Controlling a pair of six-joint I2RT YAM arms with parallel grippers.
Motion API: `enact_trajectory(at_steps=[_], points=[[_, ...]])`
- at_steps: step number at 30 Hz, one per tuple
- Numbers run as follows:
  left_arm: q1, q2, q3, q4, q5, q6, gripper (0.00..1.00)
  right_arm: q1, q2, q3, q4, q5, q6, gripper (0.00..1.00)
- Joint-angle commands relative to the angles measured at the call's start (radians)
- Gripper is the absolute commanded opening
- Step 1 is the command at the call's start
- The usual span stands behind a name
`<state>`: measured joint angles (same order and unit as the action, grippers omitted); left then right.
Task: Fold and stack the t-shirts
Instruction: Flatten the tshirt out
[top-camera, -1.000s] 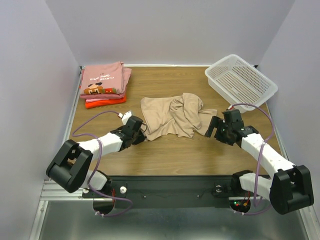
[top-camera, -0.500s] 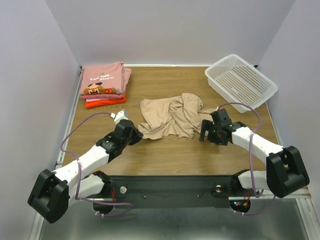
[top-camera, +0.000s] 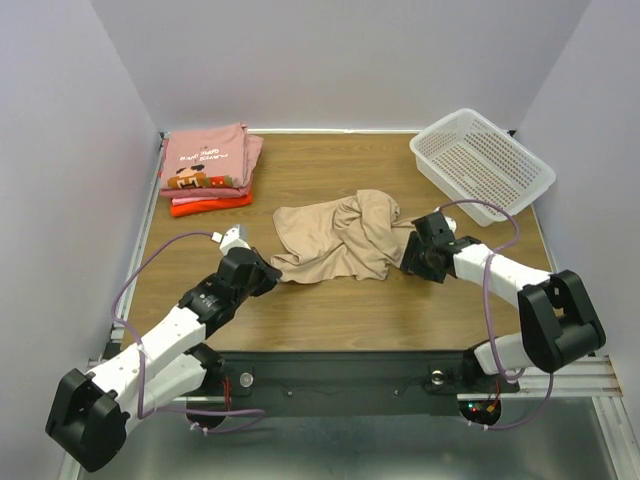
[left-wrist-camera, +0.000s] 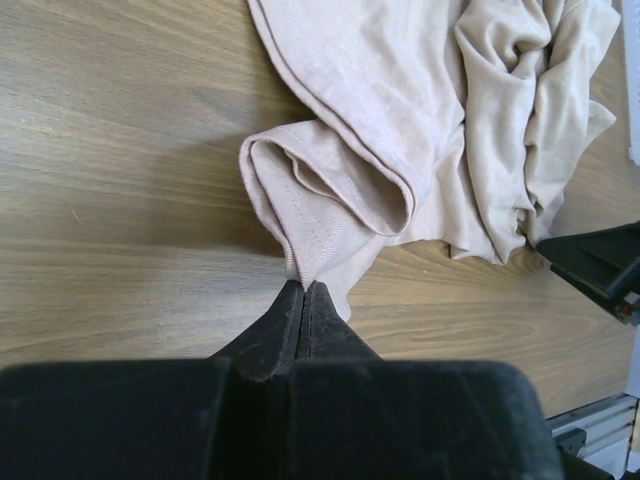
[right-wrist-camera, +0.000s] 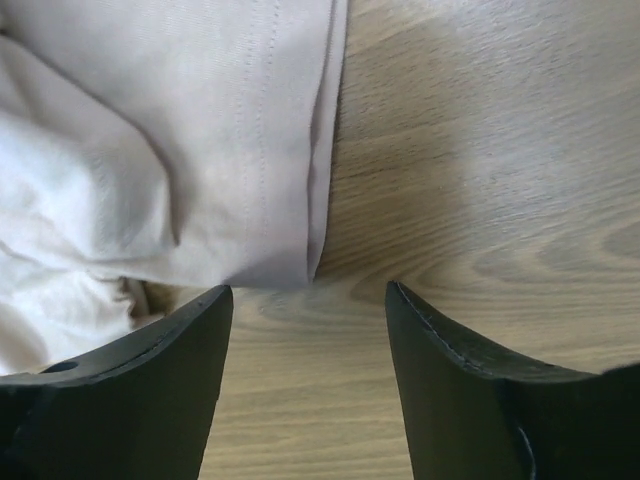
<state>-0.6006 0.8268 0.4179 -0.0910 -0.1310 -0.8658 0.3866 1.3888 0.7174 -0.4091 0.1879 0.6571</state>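
In the far left corner of the desk (top-camera: 330, 305), folded pink t-shirts (top-camera: 205, 160) lie stacked. My left gripper (left-wrist-camera: 303, 288) is clenched on the hem of the crumpled tan t-shirt (top-camera: 340, 232) mid-desk. My right gripper (right-wrist-camera: 309, 290) is released at its right edge.

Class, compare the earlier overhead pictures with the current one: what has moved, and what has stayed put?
The left gripper, shut on a corner of the tan t-shirt, rose, lifting that corner along. The open right gripper moved down at the shirt's right edge. The folded stack and white basket stayed put.
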Motion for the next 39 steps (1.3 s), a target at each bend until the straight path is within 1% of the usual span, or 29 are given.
enact_trajectory(at_steps=[1,3,5,7,8,9,12,15,16,19,20,22,23,25,26,28,30,31,32,33,34,36,37,39], points=[[-0.005,-0.031,-0.013,-0.009,-0.004,0.001,0.0,0.005,0.032,0.037,0.061,0.024,0.044,0.62],[-0.005,-0.035,-0.013,-0.013,-0.005,0.001,0.0,0.006,0.047,0.028,0.073,0.013,0.045,0.59],[-0.005,-0.04,-0.014,-0.015,-0.004,0.001,0.0,0.003,0.059,0.024,0.088,0.007,0.049,0.49],[-0.005,-0.046,-0.011,-0.013,-0.002,0.002,0.0,0.003,0.065,0.019,0.098,-0.002,0.044,0.17],[-0.005,-0.048,-0.005,-0.018,-0.002,0.004,0.0,0.005,0.067,0.019,0.104,0.008,0.045,0.06],[-0.005,-0.055,0.001,-0.026,-0.004,0.005,0.0,0.005,0.069,0.027,0.104,0.034,0.044,0.0],[-0.005,-0.069,0.036,-0.038,-0.004,0.022,0.0,0.005,0.062,0.053,0.104,0.076,0.023,0.01],[-0.005,-0.097,0.086,-0.072,-0.015,0.037,0.0,0.005,0.003,0.096,0.104,0.11,0.001,0.0],[-0.005,-0.115,0.102,-0.091,-0.016,0.04,0.0,0.005,-0.054,0.105,0.102,0.122,-0.004,0.0],[-0.005,-0.153,0.166,-0.128,-0.033,0.059,0.0,0.005,-0.151,0.137,0.099,0.178,-0.04,0.0],[-0.005,-0.164,0.2,-0.137,-0.042,0.062,0.0,0.005,-0.221,0.158,0.095,0.195,-0.051,0.0],[-0.005,-0.187,0.235,-0.162,-0.051,0.074,0.0,0.005,-0.279,0.183,0.078,0.226,-0.074,0.0],[-0.005,-0.192,0.278,-0.171,-0.065,0.079,0.0,0.005,-0.333,0.21,0.07,0.232,-0.08,0.0],[-0.005,-0.204,0.35,-0.211,-0.091,0.093,0.0,0.005,-0.378,0.243,0.049,0.257,-0.099,0.0],[-0.005,-0.207,0.351,-0.225,-0.1,0.096,0.0,0.005,-0.393,0.257,0.043,0.265,-0.106,0.0],[-0.005,-0.221,0.409,-0.251,-0.122,0.1,0.0,0.005,-0.401,0.301,0.003,0.251,-0.123,0.0],[-0.005,-0.229,0.415,-0.251,-0.145,0.1,0.0,0.005,-0.384,0.303,-0.008,0.172,-0.125,0.01],[-0.005,-0.233,0.407,-0.25,-0.145,0.096,0.0,0.005,-0.369,0.274,-0.008,0.057,-0.122,0.04],[-0.005,-0.236,0.386,-0.253,-0.142,0.091,0.0,0.005,-0.358,0.251,-0.005,0.001,-0.11,0.07],[-0.005,-0.236,0.371,-0.256,-0.142,0.064,0.0,0.006,-0.347,0.229,-0.004,-0.046,-0.097,0.13],[-0.005,-0.235,0.355,-0.263,-0.142,0.054,0.0,0.008,-0.321,0.206,-0.004,-0.103,-0.079,0.32],[-0.005,-0.235,0.306,-0.26,-0.136,0.03,0.0,0.037,-0.3,0.154,0.006,-0.143,-0.05,0.41],[-0.005,-0.233,0.292,-0.262,-0.133,0.024,0.0,0.053,-0.292,0.137,0.009,-0.149,-0.041,0.49],[-0.005,-0.239,0.259,-0.272,-0.131,0.001,0.0,0.136,-0.28,0.093,0.027,-0.125,0.002,0.51]])
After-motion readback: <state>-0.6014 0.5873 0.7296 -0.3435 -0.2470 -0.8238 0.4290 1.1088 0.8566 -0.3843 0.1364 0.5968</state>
